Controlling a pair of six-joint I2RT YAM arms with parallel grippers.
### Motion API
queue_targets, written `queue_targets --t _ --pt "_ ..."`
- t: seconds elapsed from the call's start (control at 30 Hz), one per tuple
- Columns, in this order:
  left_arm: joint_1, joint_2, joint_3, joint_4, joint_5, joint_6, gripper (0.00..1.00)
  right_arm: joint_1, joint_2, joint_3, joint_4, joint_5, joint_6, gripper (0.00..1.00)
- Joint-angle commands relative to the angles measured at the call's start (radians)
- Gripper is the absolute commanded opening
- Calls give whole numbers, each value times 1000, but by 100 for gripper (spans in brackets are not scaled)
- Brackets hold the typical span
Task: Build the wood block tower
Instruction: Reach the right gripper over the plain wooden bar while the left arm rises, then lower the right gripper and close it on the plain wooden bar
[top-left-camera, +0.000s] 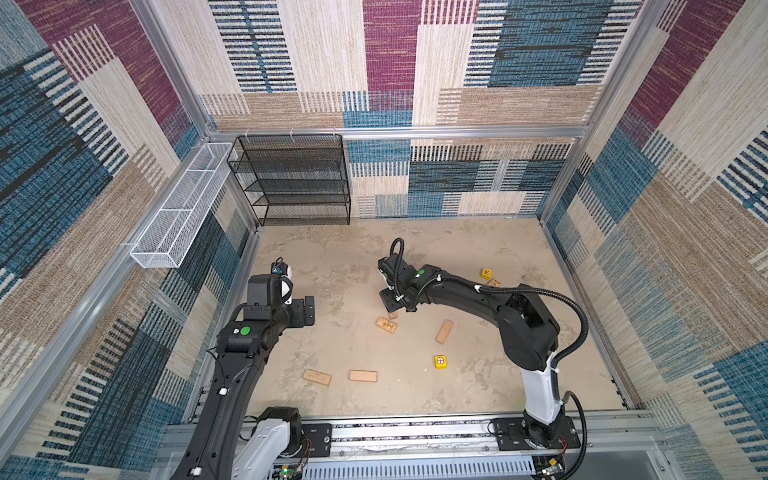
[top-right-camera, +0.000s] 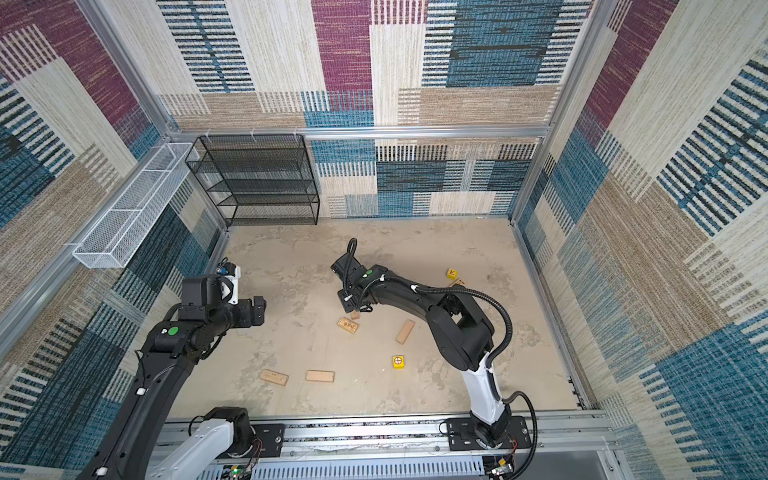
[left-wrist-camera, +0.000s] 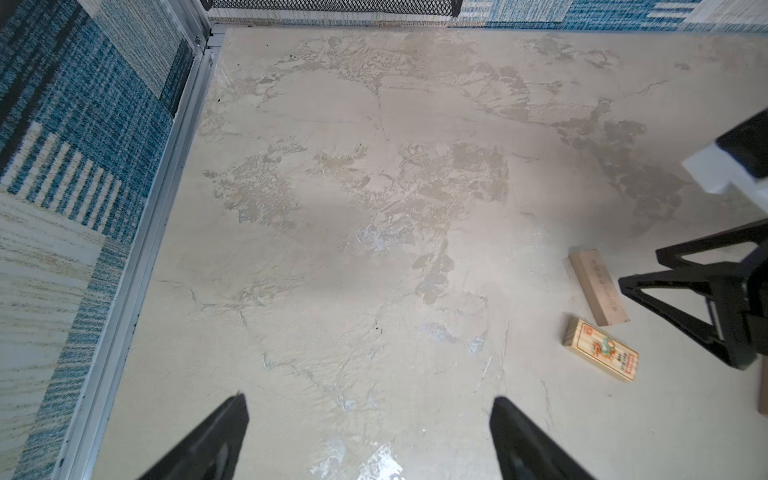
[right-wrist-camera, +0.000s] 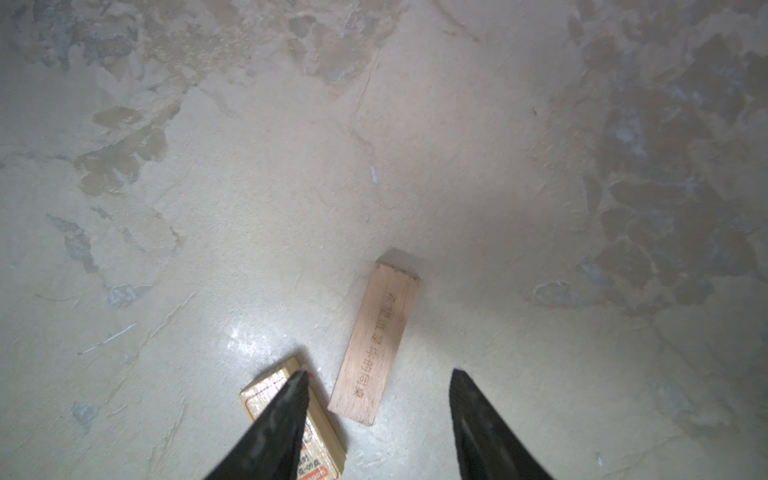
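My right gripper (right-wrist-camera: 378, 374) hangs low over the table (top-left-camera: 353, 257), fingers apart, clamped on nothing. The engraved plank (right-wrist-camera: 376, 345) lies flat just ahead of the gap between the fingertips, running away from them. The printed plank (right-wrist-camera: 264, 392) lies flat under one finger, just beside the engraved plank; whether the two touch I cannot tell.

My left gripper (left-wrist-camera: 369, 405) hovers with fingers spread wide over bare table, holding nothing. Both planks lie well off to its side, toward the right gripper.

Back from the right gripper toward its arm's base lie the plain plank (top-left-camera: 444, 331), then the cross-marked cube (top-left-camera: 441, 361). The lettered cube (top-left-camera: 486, 273) sits beyond the right forearm. The dotted plank (top-left-camera: 317, 377) and the bare plank (top-left-camera: 363, 376) lie near each other behind the left gripper.
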Motion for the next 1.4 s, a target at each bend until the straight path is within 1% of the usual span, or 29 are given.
queue_targets --t 0.0,0.17,0.27,0.43,0.63,0.7,0.77,0.87,1.17,1.37 --pt "1 6 8 -10 3 -10 96 5 3 -11 13 18 21 61" --pt "1 13 7 -11 5 -10 96 8 2 -41 30 -2 25 63" --pt "1 6 7 -9 2 -7 97 12 15 -25 20 -4 27 65" --pt "2 -14 3 -11 -41 -7 97 17 29 -5 6 6 16 66" --pt "2 -12 2 -11 -37 -7 97 21 31 -7 5 12 16 65" --pt "2 -11 2 -10 -38 -7 97 24 34 -11 7 12 19 63" --pt "2 -10 2 -10 -36 -7 97 26 37 -13 6 4 21 58" --pt "2 -14 3 -9 -29 -5 97 31 40 -17 6 2 25 54" --pt "2 -18 1 -9 -31 -4 98 40 68 1 -7 -3 38 52" --pt "2 -24 1 -9 -23 -4 98 42 78 8 -17 25 39 51"
